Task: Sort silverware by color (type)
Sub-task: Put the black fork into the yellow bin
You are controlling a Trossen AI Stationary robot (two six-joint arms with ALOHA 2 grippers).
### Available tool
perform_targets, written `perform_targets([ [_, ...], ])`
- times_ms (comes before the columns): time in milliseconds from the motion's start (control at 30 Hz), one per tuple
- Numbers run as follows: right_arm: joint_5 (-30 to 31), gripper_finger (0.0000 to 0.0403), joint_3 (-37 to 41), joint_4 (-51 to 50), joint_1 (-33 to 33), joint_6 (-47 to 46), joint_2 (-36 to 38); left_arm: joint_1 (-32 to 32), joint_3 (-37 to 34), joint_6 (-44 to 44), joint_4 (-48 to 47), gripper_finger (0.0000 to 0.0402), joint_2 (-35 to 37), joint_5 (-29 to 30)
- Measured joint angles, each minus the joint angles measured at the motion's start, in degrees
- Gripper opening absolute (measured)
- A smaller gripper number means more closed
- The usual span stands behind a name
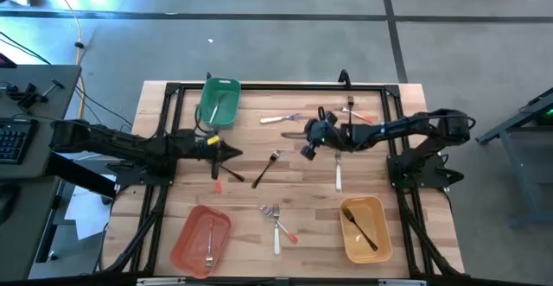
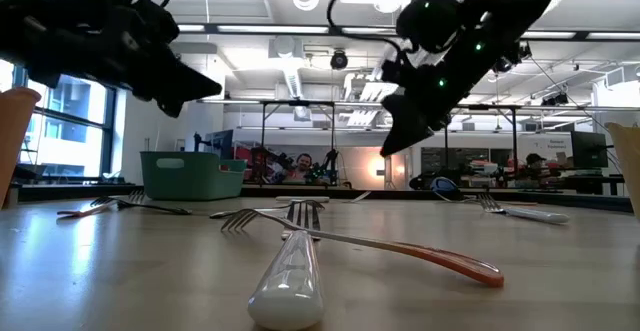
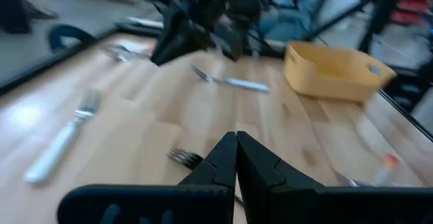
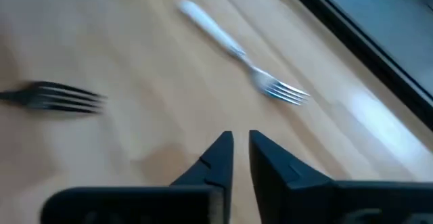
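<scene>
Counting three bins [image 1: 218, 103]; left gripper [image 1: 235, 154] shut, right gripper [image 1: 306, 150] slightly parted, both empty.

We see a green bin [image 1: 219, 102], a red-orange bin [image 1: 200, 239] and a yellow bin [image 1: 362, 228] on pale wood table [image 1: 302, 178], a white-handled fork [image 4: 237, 51], a black fork [image 1: 266, 168], and dark arms

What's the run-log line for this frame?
left gripper: shut, empty, mid-table | right gripper: slightly open, empty, above white-handled fork | bins: one utensil each
</scene>
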State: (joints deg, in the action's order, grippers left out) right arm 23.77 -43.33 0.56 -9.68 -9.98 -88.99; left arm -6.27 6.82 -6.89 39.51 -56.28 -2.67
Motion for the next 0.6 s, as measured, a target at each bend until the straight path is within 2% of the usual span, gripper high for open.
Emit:
perform_targets([
  [300,0.0,0.0109,0.0,-10.0,-14.0,6.0,0.0,-6.2,-0.6,0.5,1.5,0.0,-3.1,0.0],
  [467,-0.9,0.0117,0.0,-14.1,-23.6,12.2,0.0,-7.6,-0.6,1.5,2.2,0.0,-6.1,0.4],
  [600,-7.4,0.0117,0.0,-16.8,-32.1,14.1,0.0,-8.2,-0.6,1.5,5.4,0.0,-9.0,0.5],
])
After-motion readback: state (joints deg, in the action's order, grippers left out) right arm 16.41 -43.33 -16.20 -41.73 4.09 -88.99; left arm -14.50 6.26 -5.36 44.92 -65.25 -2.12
